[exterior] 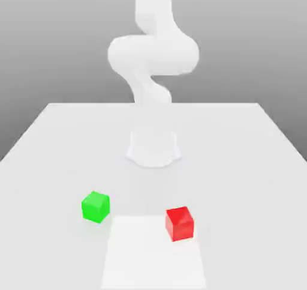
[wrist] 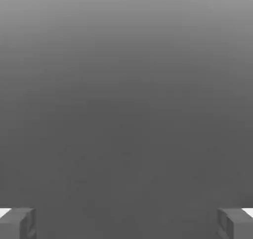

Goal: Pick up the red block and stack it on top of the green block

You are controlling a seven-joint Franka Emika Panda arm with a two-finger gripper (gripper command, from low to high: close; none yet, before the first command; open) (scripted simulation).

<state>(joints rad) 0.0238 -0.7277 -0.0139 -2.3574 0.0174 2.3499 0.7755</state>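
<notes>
The red block (exterior: 180,223) rests on the white table near its front, toward the exterior view's right. The green block (exterior: 95,206) sits on the table to the exterior view's left of it, about a hand's width away and apart from it. The white arm rises from its base (exterior: 153,149) at the table's middle and leaves that picture at the top. In the hand view my gripper (wrist: 126,223) is open: its two grey fingertips (wrist: 20,223) stand far apart with nothing between them, against a plain grey background.
The white table (exterior: 54,145) spreads around the arm's base. A paler rectangular patch (exterior: 150,253) lies on the table's front, between and below the two blocks.
</notes>
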